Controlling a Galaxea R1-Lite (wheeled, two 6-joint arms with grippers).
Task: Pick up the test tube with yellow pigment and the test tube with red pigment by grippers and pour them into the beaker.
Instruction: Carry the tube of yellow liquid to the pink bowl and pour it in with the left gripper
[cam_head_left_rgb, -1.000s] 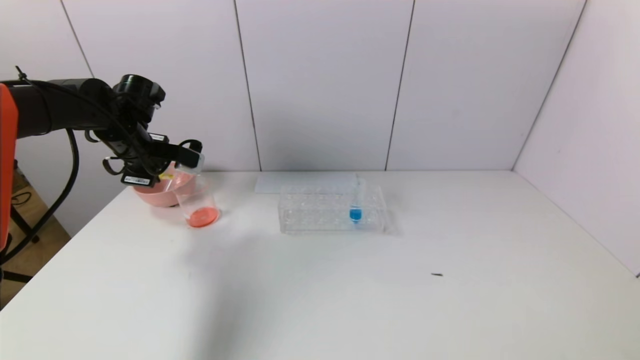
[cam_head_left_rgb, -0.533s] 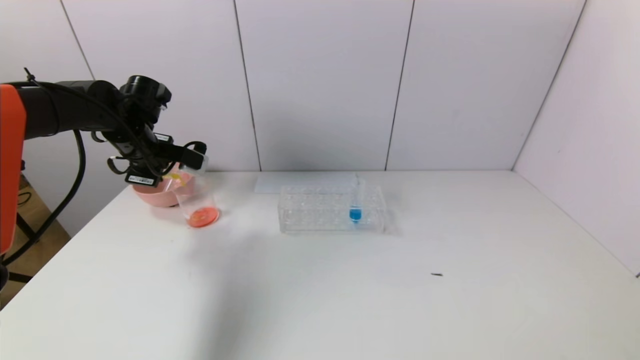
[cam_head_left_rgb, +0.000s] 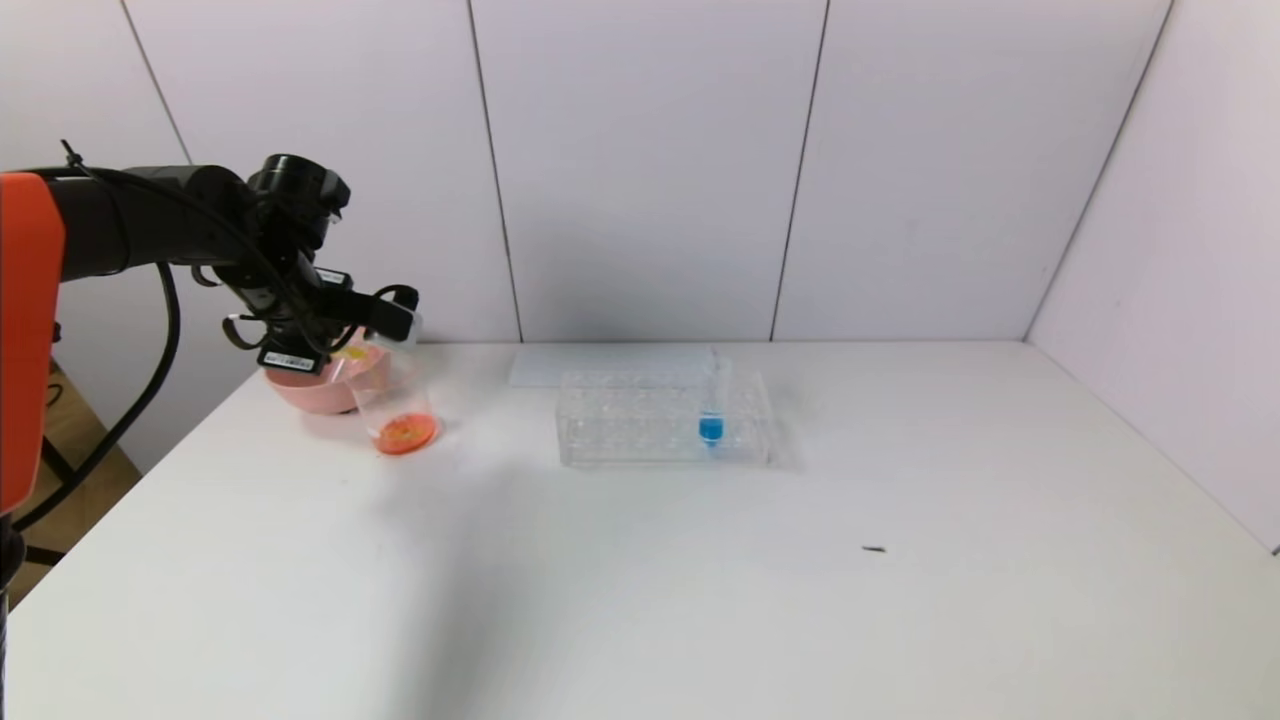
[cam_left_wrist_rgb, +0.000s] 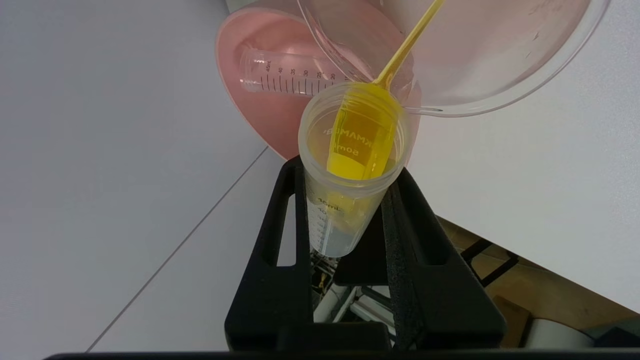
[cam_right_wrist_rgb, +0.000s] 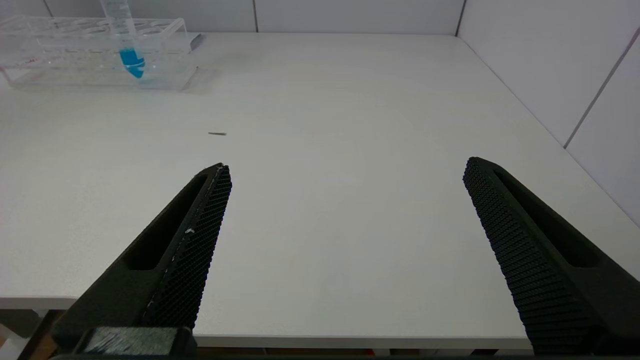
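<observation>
- We are seeing the left gripper clenching the test tube with yellow pigment, tipped mouth-down over the rim of the beaker; a thin yellow stream is running from the tube's lip into it.
- From the head view the tube is mostly hiding behind the left gripper, with only a yellow glint showing above the beaker, which is standing at the table's far left, just in front of the pink bowl and holding orange-red liquid flecked with yellow.
- The test tube with red pigment is lying in the pink bowl, its far end cut off behind the beaker; we cannot tell whether any pigment is left in it.
- We are reading graduations "45", "40", "35", "30", "25", "20" on that tube, and mirrored lettering ending "50ml" through the yellow tube's wall; its first letters look like "KMAM".
- The right gripper is resting released, fingers wide apart, over the table's near edge, outside the head view.
- A blue-tipped tube is standing upright in the clear rack.
</observation>
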